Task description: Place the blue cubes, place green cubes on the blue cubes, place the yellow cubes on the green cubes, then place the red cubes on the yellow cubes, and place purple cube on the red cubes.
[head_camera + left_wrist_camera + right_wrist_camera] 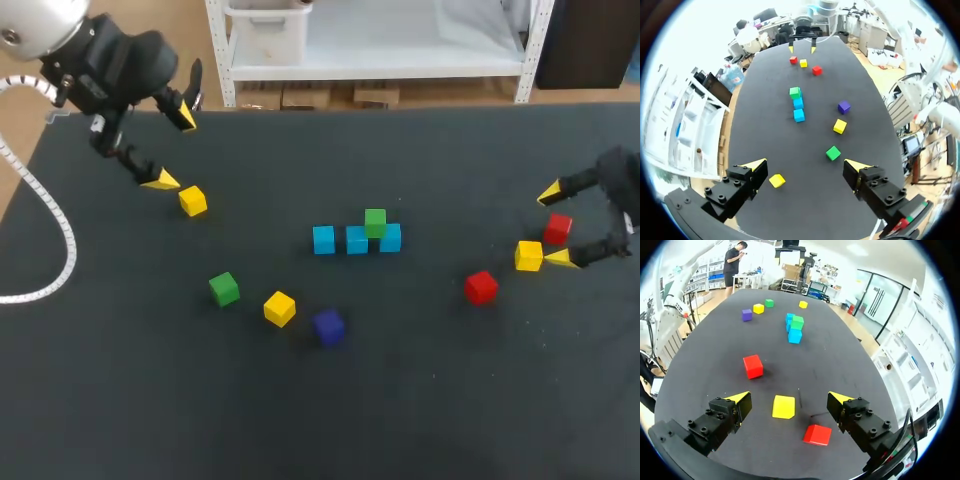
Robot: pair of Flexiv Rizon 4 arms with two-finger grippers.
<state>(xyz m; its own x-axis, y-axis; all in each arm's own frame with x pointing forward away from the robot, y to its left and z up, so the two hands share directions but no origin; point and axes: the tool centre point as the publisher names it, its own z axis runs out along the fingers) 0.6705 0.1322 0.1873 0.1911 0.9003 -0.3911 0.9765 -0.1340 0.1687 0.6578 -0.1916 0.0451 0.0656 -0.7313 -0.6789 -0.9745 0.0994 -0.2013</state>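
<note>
Left gripper (805, 164): fingers wide, holding nothing; yellow cube (777, 180) just ahead, by one finger.
Right gripper (788, 396): wide, empty; second yellow cube (783, 406) between its fingers, red cube (817, 434) beside that.
Blue cubes (794, 336): row of three, green cube (798, 322) on top, well ahead of both grippers.

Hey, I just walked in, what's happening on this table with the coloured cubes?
Two robot arms are stacking cubes by colour. Three blue cubes sit in a row mid-table, with one green cube on top. Neither gripper holds anything: the left gripper is open beside a yellow cube, the right gripper open by a second yellow cube and a red cube. A loose green cube, third yellow cube, purple cube and other red cube lie apart.
</note>
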